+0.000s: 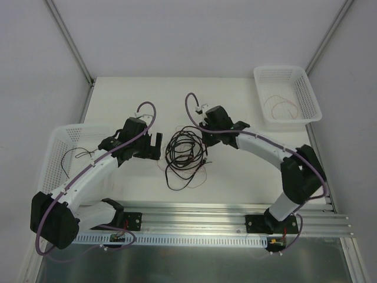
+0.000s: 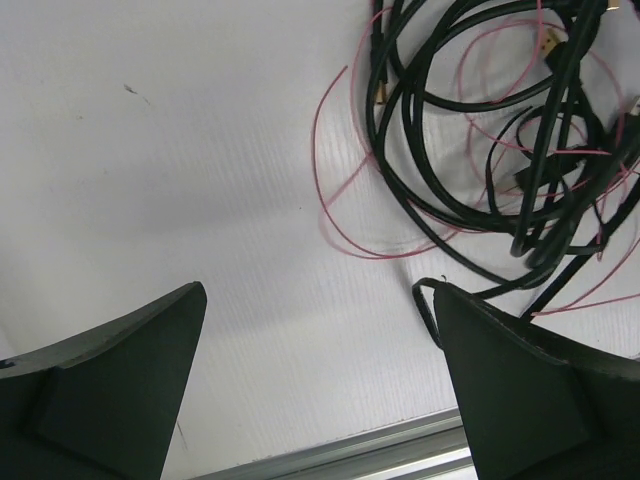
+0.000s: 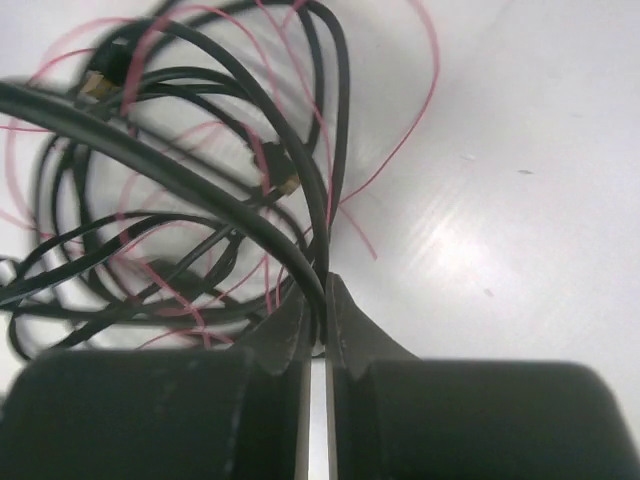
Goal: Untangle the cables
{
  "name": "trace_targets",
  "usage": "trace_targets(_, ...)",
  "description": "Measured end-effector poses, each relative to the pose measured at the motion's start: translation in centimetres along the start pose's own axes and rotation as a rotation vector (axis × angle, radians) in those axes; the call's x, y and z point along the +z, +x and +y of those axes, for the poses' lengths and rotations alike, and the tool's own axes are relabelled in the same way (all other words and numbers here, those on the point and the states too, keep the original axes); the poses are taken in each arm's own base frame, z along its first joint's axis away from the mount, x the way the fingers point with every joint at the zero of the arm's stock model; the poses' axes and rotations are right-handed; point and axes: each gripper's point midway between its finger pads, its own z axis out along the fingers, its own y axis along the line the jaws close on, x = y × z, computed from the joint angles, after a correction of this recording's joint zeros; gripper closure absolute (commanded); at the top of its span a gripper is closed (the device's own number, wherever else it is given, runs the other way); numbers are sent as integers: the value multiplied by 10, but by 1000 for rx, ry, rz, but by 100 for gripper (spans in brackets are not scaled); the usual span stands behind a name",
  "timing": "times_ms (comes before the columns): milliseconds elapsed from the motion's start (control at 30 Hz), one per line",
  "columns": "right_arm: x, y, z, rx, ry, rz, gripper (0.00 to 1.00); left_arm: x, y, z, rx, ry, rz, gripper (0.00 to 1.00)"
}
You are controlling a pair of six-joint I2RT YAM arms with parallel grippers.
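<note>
Grips a black strand of the cables (image 1: 185, 152) with the right claw (image 3: 322, 300), clamped tight at the tangle's right edge. Holds the left claw (image 2: 318, 295) spread wide and empty just beside the heap, one black loop close by its tip. Lies on the tabletop (image 2: 150, 180) between both claws, red wire (image 2: 315, 150) threaded through the black loops.

This is looking like a robotics lab bench. Grey panels (image 1: 194, 35) in metal framing (image 1: 69, 41) are closing in a white table (image 1: 247, 171). An aluminium rail (image 1: 194, 213) is carrying both arm bases on the near side of the left gripper (image 1: 154, 145) and right gripper (image 1: 203, 139). A white basket (image 1: 52, 159) is sitting left of the left gripper, and a second basket (image 1: 309, 100) is sitting beyond and right of the right gripper.
</note>
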Motion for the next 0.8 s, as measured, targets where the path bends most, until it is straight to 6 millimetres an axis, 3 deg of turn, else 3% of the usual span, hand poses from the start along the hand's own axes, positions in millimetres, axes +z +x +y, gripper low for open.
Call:
trace_targets(167,-97,-58,0,-57,69,-179,99,0,0,0,0,0,-1,1)
trace_targets(333,-212,-127,-4,-56,143,-423,96,0,0,0,0,0,-2,1)
trace_targets(400,-243,-134,-7,-44,160,-494,95,0,-1,1,-4,-2,-3,1)
trace_targets(467,-262,-130,-11,-34,177,-532,95,0,-1,2,-5,-4,-4,1)
trace_targets(533,-261,-117,-16,-23,194,-524,95,0,-1,2,-5,-4,-5,1)
trace_targets(600,-245,-99,-21,-10,208,-476,97,0,-1,1,-5,-3,-5,1)
trace_targets(700,-191,-58,-28,13,222,-349,98,0,-2,-1,-3,10,-7,1)
trace_targets(800,-131,11,-35,30,229,-141,98,-3,-3,-11,9,72,-17,1)
